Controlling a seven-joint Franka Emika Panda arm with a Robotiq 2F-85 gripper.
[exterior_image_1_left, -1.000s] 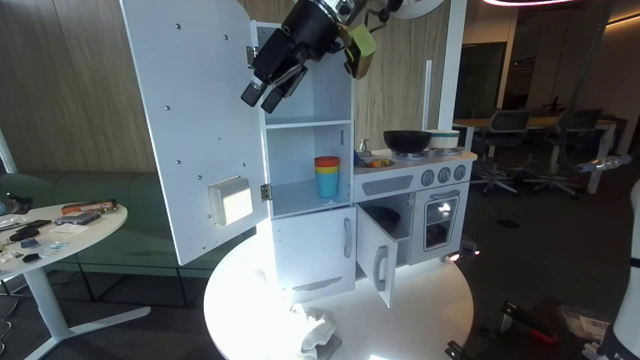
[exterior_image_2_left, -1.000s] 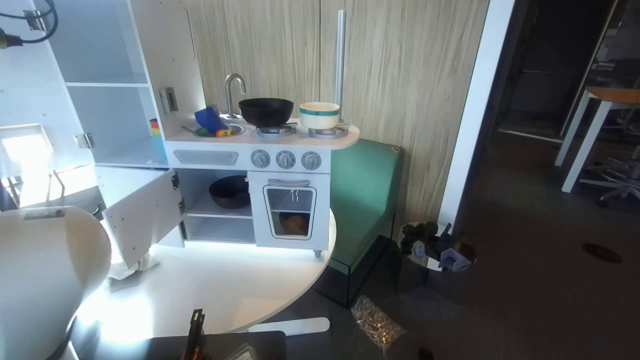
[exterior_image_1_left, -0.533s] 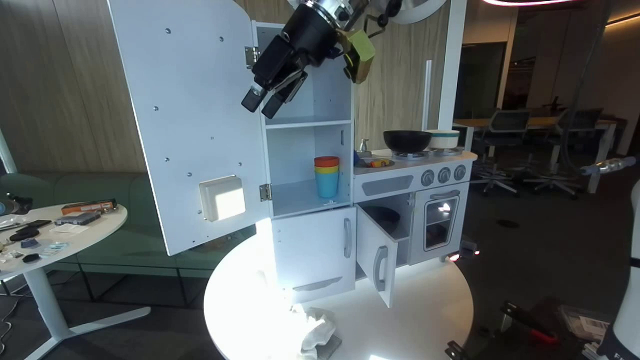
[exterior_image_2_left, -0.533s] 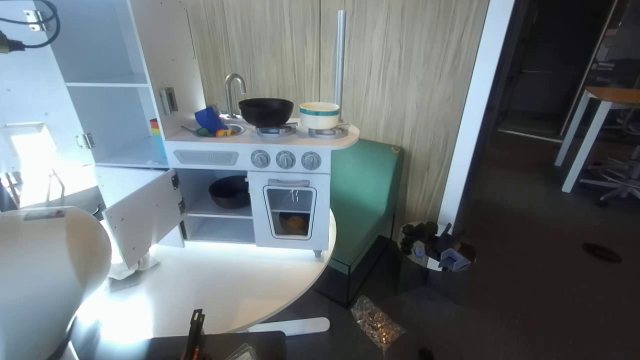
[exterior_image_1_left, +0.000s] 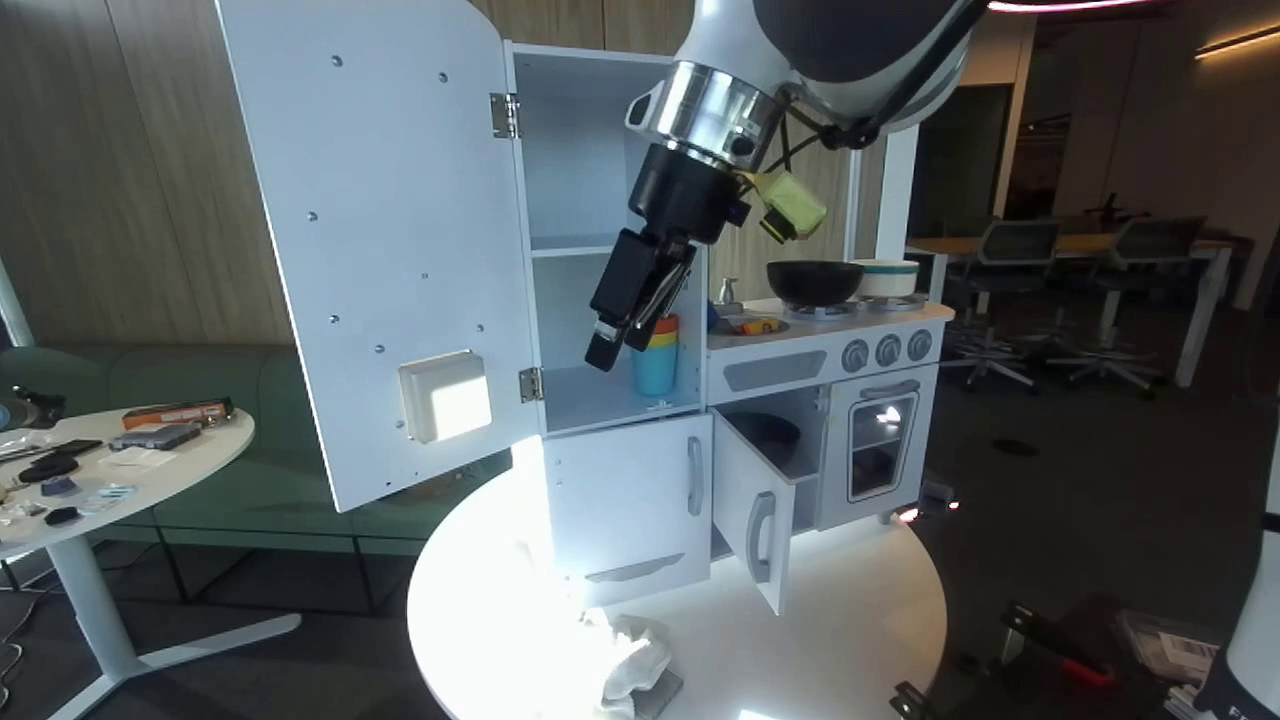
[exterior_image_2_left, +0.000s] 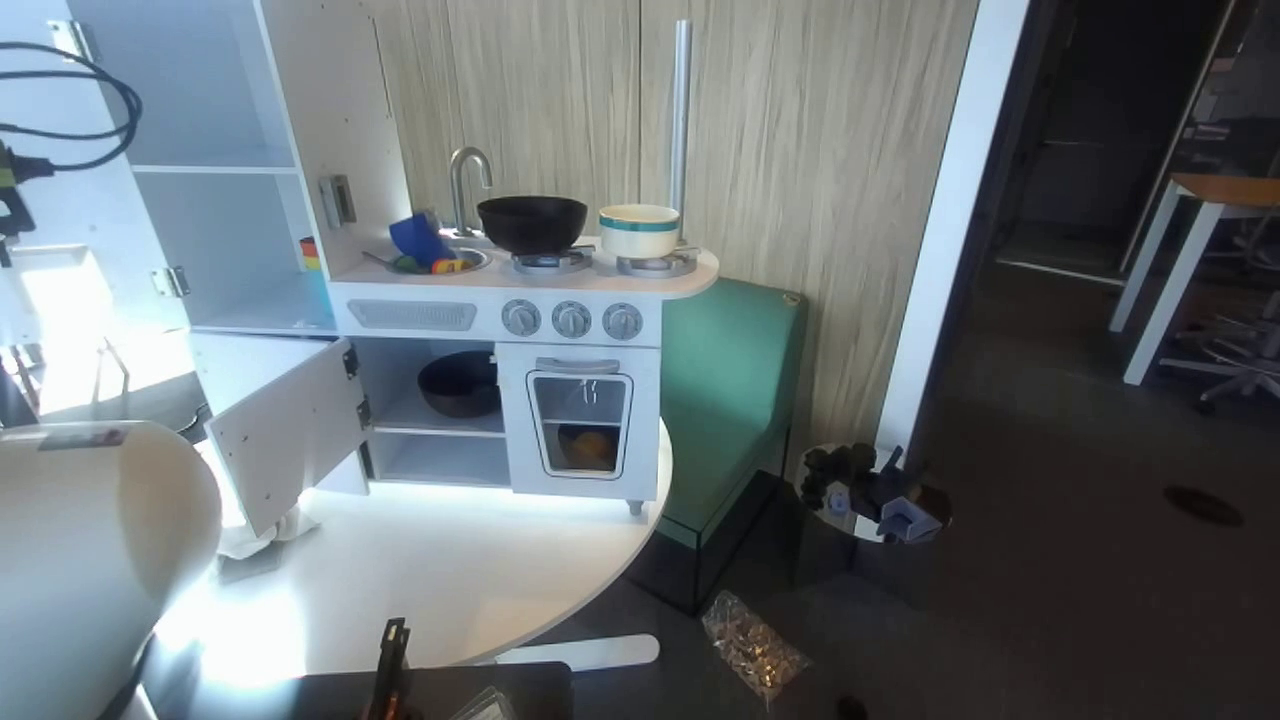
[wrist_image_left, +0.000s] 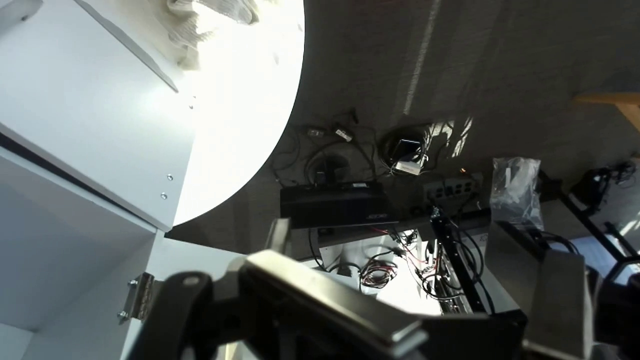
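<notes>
Hanging in front of the cabinet, your gripper stands spread, nothing in its grasp; the tall door is already wide open, and the stacked cups sit inside, ungripped.

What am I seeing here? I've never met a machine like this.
The machine is a robot arm with a two-fingered hand. Two views come from cameras outside it; the third comes from its wrist. A toy kitchen stands on a round white table, alongside what looks like a crumpled cloth. On the kitchen sit a black pan and a cream pot. In an exterior view, the hand hangs in front of stacked cups; how close is hard to judge. The fingers appear parted, with nothing held.
</notes>
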